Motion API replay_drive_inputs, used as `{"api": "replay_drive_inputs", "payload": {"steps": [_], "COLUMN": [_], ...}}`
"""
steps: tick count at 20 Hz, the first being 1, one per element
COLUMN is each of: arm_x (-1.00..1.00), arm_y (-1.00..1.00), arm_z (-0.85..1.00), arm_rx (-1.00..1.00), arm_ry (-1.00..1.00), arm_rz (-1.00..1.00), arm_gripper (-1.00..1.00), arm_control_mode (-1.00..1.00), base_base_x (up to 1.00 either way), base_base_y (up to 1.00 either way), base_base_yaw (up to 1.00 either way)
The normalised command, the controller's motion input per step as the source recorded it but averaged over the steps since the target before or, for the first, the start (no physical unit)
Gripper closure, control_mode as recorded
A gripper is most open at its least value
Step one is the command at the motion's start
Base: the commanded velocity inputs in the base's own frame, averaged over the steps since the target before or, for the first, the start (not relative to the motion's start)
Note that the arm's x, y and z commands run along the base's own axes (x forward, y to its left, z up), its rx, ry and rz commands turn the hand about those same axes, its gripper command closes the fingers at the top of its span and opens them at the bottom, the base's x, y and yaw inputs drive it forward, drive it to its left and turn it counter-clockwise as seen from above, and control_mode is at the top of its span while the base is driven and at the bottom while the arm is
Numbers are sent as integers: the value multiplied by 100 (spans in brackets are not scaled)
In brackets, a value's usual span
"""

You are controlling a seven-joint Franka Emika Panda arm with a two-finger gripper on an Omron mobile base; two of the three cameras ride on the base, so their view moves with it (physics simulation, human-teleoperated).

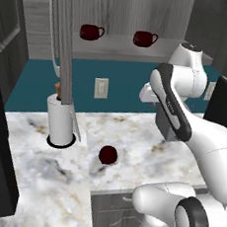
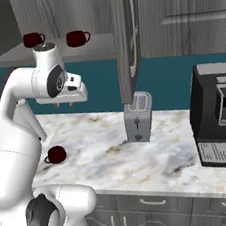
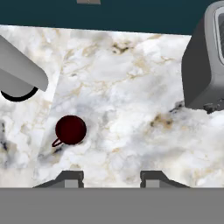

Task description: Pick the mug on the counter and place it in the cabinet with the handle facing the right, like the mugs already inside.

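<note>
The mug (image 1: pixel 108 155) sits on the counter (image 1: pixel 147 139), near its front edge. From the mug, the toaster (image 2: pixel 138 116) stands right and behind, the coffee machine (image 2: pixel 220 116) farther right, two mugs (image 1: pixel 91 32) on the cabinet (image 1: pixel 122 44) shelf above.

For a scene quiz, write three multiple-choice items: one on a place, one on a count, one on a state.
1. Where does the mug stand?
A. on the counter
B. on the toaster
C. in the gripper

2. How many red mugs are on the cabinet shelf?
A. none
B. two
C. four

3. The gripper is:
A. shut on the mug
B. open, holding nothing
C. shut on the toaster

Answers: 1 A, the mug sits on marble near the front edge. 2 B, one shelf mug and another. 3 B, the hand view shows the fingertips apart above bare counter.
</note>
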Motion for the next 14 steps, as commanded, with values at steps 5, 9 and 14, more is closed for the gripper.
{"api": "replay_drive_inputs", "payload": {"steps": [5,9,14], "arm_x": [-4,-12,-35], "arm_y": [3,29,45], "arm_z": [-5,-24,-26], "arm_rx": [0,5,2], "arm_ry": [-1,-1,-2], "arm_rz": [0,-8,-12], "arm_gripper": [-100,-100,-100], "arm_control_mode": [-100,-100,-100], "base_base_x": [0,0,0], "base_base_y": [0,0,0], "base_base_yaw": [0,0,0]}}
